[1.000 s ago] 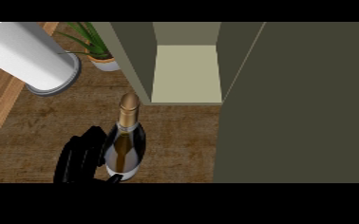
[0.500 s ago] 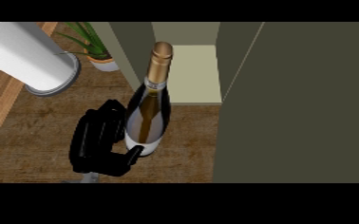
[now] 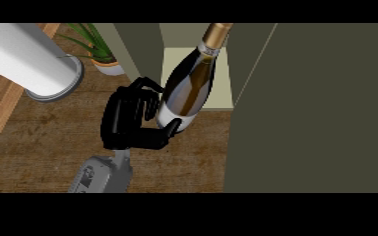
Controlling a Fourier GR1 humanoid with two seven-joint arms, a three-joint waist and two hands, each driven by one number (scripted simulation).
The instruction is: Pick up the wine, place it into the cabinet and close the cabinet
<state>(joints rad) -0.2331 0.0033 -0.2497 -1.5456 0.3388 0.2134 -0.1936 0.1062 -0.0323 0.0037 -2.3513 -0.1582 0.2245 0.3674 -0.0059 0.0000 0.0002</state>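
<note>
Head view. Your left hand comes up from the lower edge on its grey forearm. Its fingers curl round the left side of the wine bottle and the thumb hooks under the bottle's base, so the hand is closed round the wine.

The bottle is tilted. Its base sits low, over the wooden table near the cabinet's front edge, and its gold-foiled neck points toward the far edge, over the opening. Body dark, with a pale label running along it.

The cabinet is open. Its pale inner shelf shows behind and to the right of the bottle. The dark olive door stands open and fills the right side of the view.

At the table's far left stands a white cylinder on a grey ring base. Just right of it, a potted plant sits beside the cabinet's left wall.

Whether the bottle touches the shelf: probably not, but you cannot settle it from this angle.
</note>
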